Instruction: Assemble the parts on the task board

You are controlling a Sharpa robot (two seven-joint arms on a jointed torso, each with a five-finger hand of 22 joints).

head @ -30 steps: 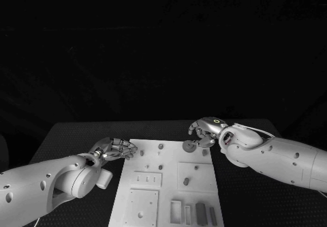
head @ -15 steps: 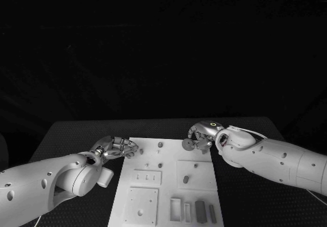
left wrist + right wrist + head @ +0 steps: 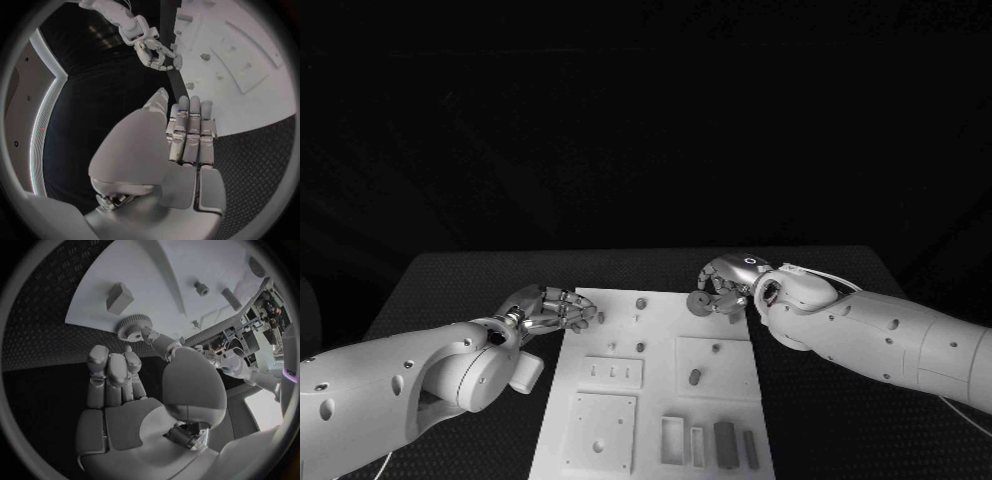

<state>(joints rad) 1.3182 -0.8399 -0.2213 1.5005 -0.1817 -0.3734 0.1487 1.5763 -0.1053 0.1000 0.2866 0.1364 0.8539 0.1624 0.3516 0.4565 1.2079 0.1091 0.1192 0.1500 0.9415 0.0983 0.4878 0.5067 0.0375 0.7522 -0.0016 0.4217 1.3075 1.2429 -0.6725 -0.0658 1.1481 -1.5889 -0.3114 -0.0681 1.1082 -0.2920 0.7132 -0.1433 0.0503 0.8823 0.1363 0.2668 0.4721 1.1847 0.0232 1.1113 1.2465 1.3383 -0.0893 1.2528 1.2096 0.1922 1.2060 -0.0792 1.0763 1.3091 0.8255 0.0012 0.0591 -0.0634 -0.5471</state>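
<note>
A toothed gear (image 3: 700,305) is at the far right corner of the task board (image 3: 651,400), its flat round face turned up and its axis roughly upright. It is grey, disc-shaped, with fine teeth all round the rim, as is seen plainly in the right wrist view (image 3: 133,327). The gear is not yet gripped by the right hand (image 3: 728,282), which lies just to its right; whether its lower rim touches the board cannot be told. The left hand (image 3: 548,310) is seen at the far left edge of the board, fingers curled in together with nothing in them. Several small grey parts (image 3: 694,377) lie on the board, which rests on the black desk (image 3: 459,285).
</note>
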